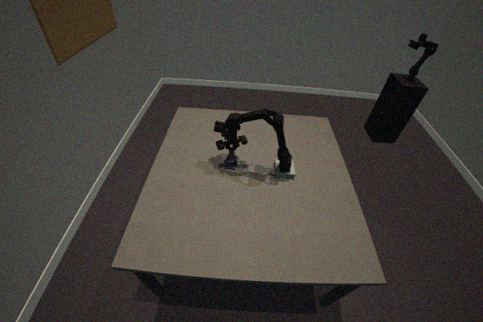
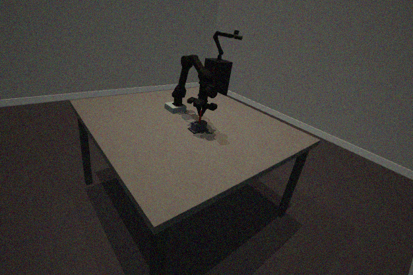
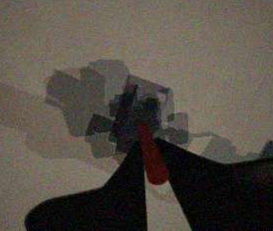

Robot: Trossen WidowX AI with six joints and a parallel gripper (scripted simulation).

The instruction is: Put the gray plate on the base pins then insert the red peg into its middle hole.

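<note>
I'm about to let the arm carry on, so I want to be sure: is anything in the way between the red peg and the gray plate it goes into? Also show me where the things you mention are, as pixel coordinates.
Nothing visible stands between the red peg [image 1: 231, 152] [image 2: 200, 115] [image 3: 152, 157] and the gray plate [image 3: 143, 87]; shadow hides the hole.

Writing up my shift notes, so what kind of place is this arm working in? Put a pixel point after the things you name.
Probably a robotics lab or test room: an arm on a bare-topped table [image 1: 249, 225] [image 2: 187, 165], and a second arm on a dark pedestal [image 1: 396, 111] [image 2: 218, 73].
</note>
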